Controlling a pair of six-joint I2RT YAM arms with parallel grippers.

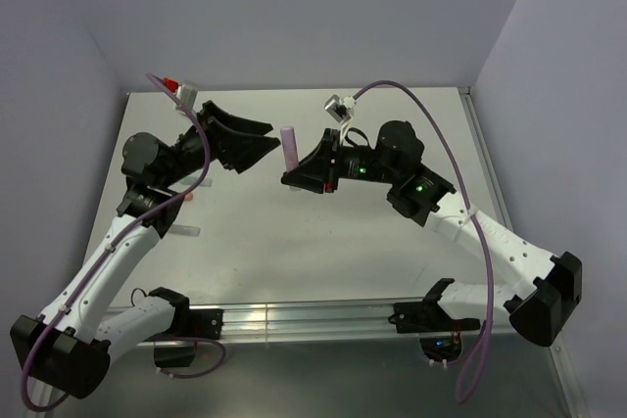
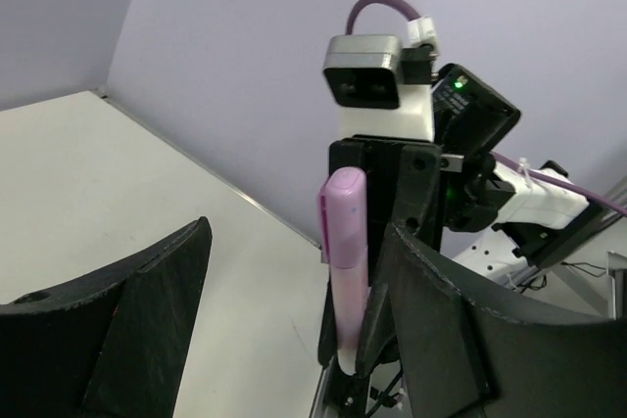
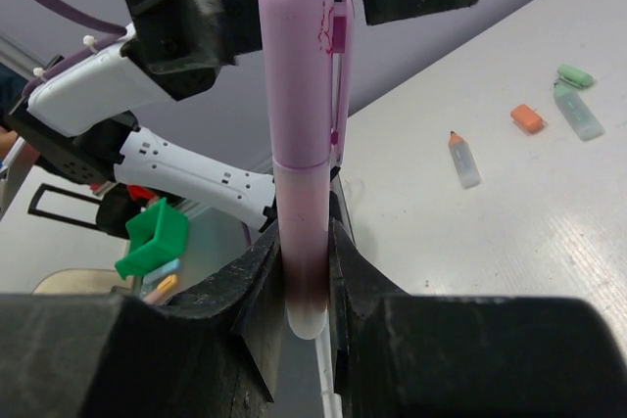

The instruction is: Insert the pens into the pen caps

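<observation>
My right gripper (image 3: 309,242) is shut on the lower barrel of the pink pen (image 3: 304,212), holding it upright above the table. A purple-pink pen cap (image 3: 299,66) sits on the pen's top end. My left gripper (image 2: 299,232) is open, its fingertips just short of the capped pen (image 2: 345,281) without touching it. From above, the left gripper (image 1: 272,135) stands just left of the pen (image 1: 290,146). On the table lie a pale pen with an orange tip (image 3: 463,159), an orange cap (image 3: 527,118), a mint-green pen (image 3: 578,116) and a green cap (image 3: 575,75).
The white table (image 1: 323,242) is walled at the back and sides, and a metal rail (image 1: 294,318) runs along its near edge. A green block (image 3: 155,240) shows beyond the table's edge in the right wrist view.
</observation>
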